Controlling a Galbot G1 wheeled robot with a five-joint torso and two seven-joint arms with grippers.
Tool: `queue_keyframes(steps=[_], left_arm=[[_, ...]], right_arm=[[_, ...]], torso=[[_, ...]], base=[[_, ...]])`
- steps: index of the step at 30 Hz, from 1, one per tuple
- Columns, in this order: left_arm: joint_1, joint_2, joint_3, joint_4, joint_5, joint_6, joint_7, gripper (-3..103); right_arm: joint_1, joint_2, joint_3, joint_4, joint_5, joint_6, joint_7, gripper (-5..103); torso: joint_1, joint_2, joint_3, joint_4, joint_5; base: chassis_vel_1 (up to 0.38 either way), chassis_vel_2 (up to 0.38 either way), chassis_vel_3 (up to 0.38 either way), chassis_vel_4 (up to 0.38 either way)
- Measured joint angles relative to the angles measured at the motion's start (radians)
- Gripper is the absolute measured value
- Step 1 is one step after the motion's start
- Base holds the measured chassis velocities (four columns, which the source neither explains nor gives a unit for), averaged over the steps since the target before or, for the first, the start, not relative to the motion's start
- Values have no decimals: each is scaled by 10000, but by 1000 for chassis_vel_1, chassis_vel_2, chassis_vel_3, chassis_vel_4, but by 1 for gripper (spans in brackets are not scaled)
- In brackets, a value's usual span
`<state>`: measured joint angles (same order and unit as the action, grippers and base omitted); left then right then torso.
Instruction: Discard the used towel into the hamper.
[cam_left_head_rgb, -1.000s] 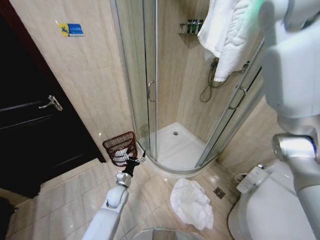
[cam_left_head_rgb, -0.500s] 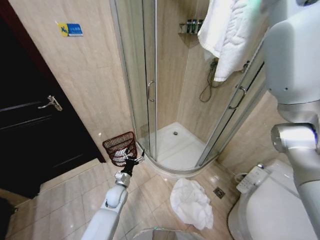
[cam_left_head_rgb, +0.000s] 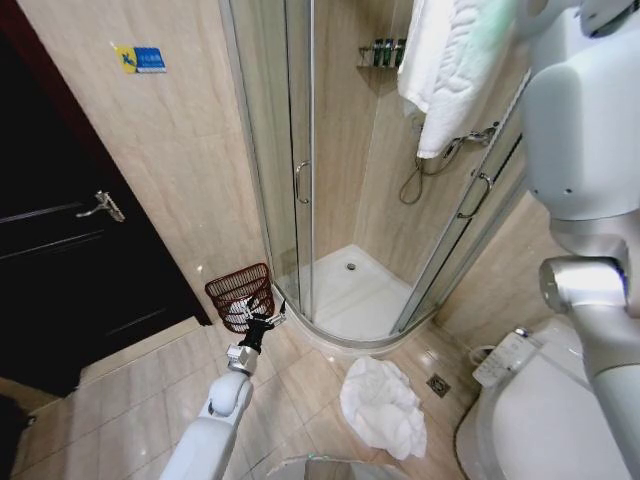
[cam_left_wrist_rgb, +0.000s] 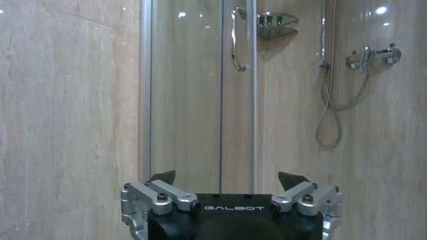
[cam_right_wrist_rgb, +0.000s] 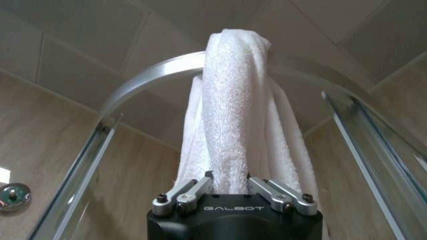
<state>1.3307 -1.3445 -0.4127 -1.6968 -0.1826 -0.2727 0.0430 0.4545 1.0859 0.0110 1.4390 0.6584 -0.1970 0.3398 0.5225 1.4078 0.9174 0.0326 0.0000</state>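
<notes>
A white towel (cam_left_head_rgb: 452, 70) hangs high over the curved top rail of the shower cabin (cam_left_head_rgb: 345, 180). My right gripper (cam_right_wrist_rgb: 229, 181) is shut on the towel (cam_right_wrist_rgb: 233, 115) from below, with the cloth bunched between its fingers. The hamper (cam_left_head_rgb: 240, 297), a dark reddish-brown wire basket, stands on the floor against the wall beside the shower's glass door. My left gripper (cam_left_head_rgb: 266, 321) hovers well above the floor, higher than the hamper. It is open and holds nothing, as the left wrist view shows of the gripper (cam_left_wrist_rgb: 227, 178).
Another white towel (cam_left_head_rgb: 382, 405) lies crumpled on the tiled floor in front of the shower. A toilet (cam_left_head_rgb: 530, 410) stands at the right and a dark door (cam_left_head_rgb: 70, 230) at the left. The shower's glass doors are partly open.
My right gripper has closed on the hanging towel. My left arm has barely shifted.
</notes>
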Motion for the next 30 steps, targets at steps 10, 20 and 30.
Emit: queue_keyframes(steps=[10, 20, 30], left_arm=[[101, -9, -16, 3, 7, -43, 40, 100], [197, -12, 25, 12, 101, -120, 91, 100], [312, -51, 43, 40, 171, -237, 118, 100]], right_arm=[[-517, -251, 54, 393, 157, 40, -26, 8], [-1362, -682, 83, 1199, 550, 70, 316, 8], [-2641, -1325, 333, 2178, 822, 44, 566, 8]], torso=[[-1, 0, -1, 0, 0], [-1, -1, -2, 1, -1], [-2, -1, 0, 0, 2]], base=[[0, 0, 0, 0], [0, 0, 0, 0], [0, 0, 0, 0]])
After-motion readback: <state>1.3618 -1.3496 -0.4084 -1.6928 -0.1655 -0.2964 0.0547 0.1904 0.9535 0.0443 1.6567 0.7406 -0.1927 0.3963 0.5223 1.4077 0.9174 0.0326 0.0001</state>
